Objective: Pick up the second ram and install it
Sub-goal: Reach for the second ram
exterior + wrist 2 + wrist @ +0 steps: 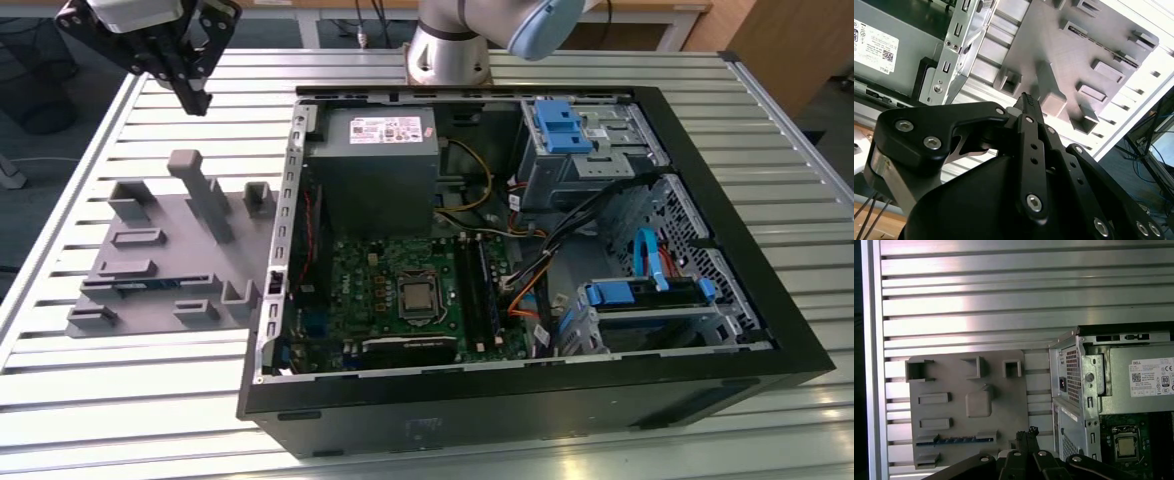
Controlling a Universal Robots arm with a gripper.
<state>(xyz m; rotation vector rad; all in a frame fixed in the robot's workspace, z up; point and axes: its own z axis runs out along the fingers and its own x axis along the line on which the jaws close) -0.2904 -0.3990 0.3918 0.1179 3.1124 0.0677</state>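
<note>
The second ram [140,283] sits in the grey holder tray [200,215], a thin blue-green strip standing on its long edge between two small end blocks. The first wrist view shows the same stick [954,440] near one edge of the tray [1004,405]. That upright seating probably serves to keep the top edge free for a pinch from above while the blocks stop the stick from sliding or tipping. The tray rests flat on the slatted metal counter [160,400], just beside the open computer case [534,410]. The case lies on its side with the motherboard [387,290] facing up, presumably so that the long black memory slots [478,285] can be reached straight down. The arm [447,50] stands at the counter's far edge behind the case. Its jaws hang high over the counter, beyond the tray on the exterior view's left and well apart from the stick. In both wrist views they look closed tip to tip with nothing between them. The stick has not yet been lifted from its holder.
</note>
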